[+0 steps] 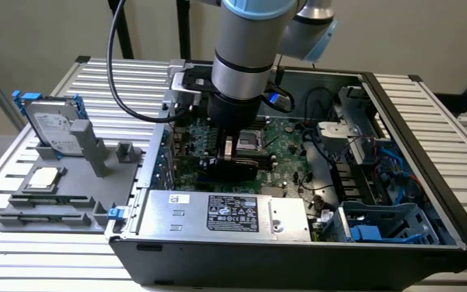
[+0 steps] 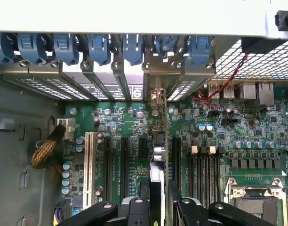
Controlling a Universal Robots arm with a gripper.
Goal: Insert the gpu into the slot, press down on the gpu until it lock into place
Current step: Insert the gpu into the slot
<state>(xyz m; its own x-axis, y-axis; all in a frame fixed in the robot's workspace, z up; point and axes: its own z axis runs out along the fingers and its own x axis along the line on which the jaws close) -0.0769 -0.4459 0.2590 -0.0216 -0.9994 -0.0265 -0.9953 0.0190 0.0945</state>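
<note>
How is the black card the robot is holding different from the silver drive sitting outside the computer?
The gpu is black; the hard drive is silver with a blue bracket. The gpu is clamped in the gripper inside the case, over the green board; the hard drive leans in a grey stand outside the case. Both are flat, rectangular computer parts.
</note>
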